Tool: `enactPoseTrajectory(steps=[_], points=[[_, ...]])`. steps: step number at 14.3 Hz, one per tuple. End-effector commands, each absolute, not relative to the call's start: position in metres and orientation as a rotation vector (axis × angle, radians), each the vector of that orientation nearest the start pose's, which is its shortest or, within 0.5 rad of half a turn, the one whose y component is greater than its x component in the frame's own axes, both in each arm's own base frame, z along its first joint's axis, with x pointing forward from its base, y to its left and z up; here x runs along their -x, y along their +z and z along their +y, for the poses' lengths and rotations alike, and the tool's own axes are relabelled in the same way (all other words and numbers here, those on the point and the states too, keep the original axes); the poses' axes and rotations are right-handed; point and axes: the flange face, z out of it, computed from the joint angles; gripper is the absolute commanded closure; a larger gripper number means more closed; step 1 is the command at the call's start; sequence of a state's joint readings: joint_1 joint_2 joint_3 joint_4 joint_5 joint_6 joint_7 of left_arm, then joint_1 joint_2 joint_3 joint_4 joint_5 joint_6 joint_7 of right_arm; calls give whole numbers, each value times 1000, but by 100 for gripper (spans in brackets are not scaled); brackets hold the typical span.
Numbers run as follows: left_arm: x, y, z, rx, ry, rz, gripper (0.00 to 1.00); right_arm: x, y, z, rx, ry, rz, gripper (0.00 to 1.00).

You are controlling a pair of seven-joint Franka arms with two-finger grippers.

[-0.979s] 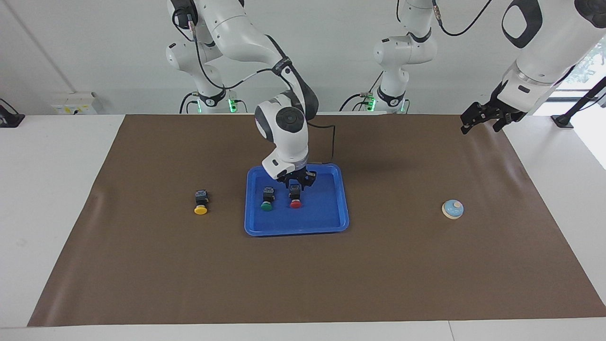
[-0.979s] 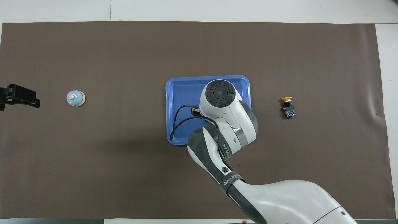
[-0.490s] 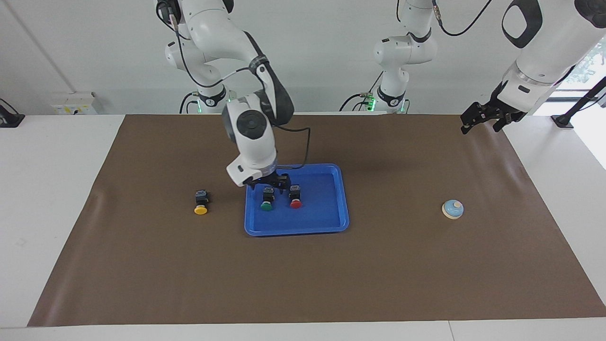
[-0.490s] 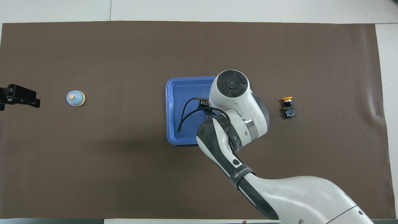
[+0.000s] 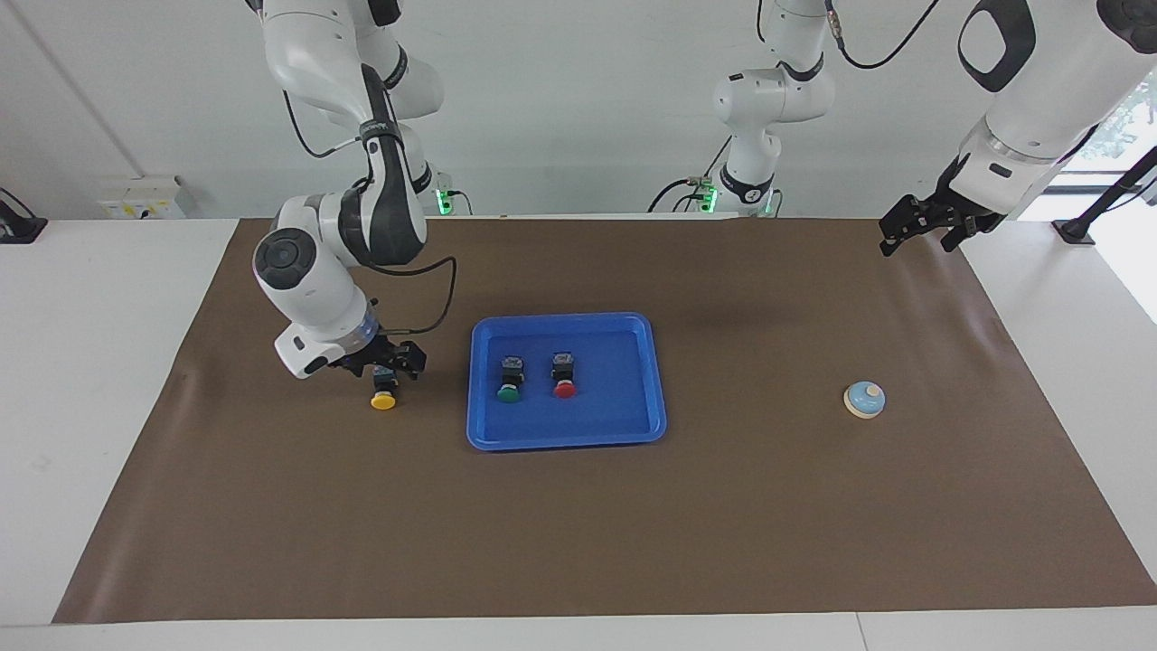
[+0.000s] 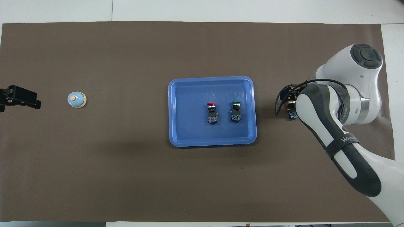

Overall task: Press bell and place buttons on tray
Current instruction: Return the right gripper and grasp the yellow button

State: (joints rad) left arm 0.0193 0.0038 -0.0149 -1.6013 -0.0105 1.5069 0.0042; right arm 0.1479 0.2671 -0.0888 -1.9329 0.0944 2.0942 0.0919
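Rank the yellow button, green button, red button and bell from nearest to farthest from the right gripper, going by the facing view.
1. Yellow button: under the right gripper.
2. Green button: in the tray, right arm's side.
3. Red button: beside it.
4. Bell: left arm's end.

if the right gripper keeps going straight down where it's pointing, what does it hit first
Most likely the yellow button: the open right gripper hangs just over its black body on the mat, beside the tray.

Two buttons (image 5: 536, 376) in the tray (image 5: 633, 425); third (image 5: 383, 395) beside it; bell (image 5: 864, 399) apart.
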Motion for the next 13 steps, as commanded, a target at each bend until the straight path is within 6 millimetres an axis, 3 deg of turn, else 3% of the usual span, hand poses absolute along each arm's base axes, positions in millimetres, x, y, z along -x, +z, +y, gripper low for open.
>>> enactPoseTrajectory(steps=[1, 13], points=[[-543, 605, 3, 3131, 137, 5, 0, -580, 338, 22, 3082, 121, 63, 0], [-543, 605, 3, 3131, 137, 5, 0, -554, 293, 35, 3091, 51, 28, 0]])
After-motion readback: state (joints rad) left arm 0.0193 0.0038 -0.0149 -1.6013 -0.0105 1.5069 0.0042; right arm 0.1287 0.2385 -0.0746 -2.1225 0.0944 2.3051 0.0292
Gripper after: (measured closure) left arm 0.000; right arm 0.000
